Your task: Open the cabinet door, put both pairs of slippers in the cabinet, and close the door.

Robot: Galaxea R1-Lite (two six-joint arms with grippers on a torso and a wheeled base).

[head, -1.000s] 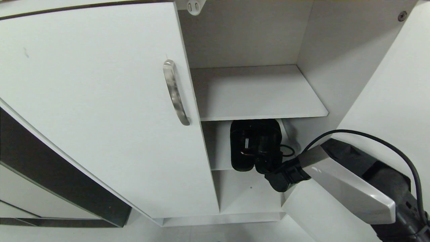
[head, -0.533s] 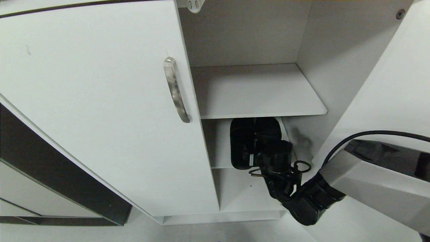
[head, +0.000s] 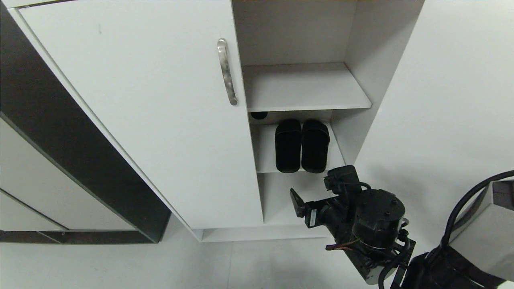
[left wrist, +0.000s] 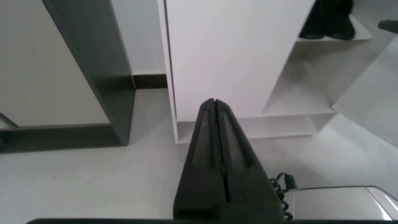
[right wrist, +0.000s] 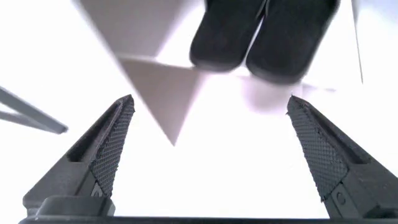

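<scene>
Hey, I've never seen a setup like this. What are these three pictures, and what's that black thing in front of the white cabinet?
It's a two-armed robot on wheels, seen through its own cameras. The big picture is from its head camera, looking down at a white cabinet whose right half stands open. On the middle shelf lies a pair of black slippers, side by side. The black thing is the right gripper, the robot's pincer hand, open and holding nothing. The other two pictures come from wrist cameras. The right one looks between that gripper's spread fingers at the slippers. The left one shows the left gripper, shut and empty, over the floor before the cabinet.
</scene>
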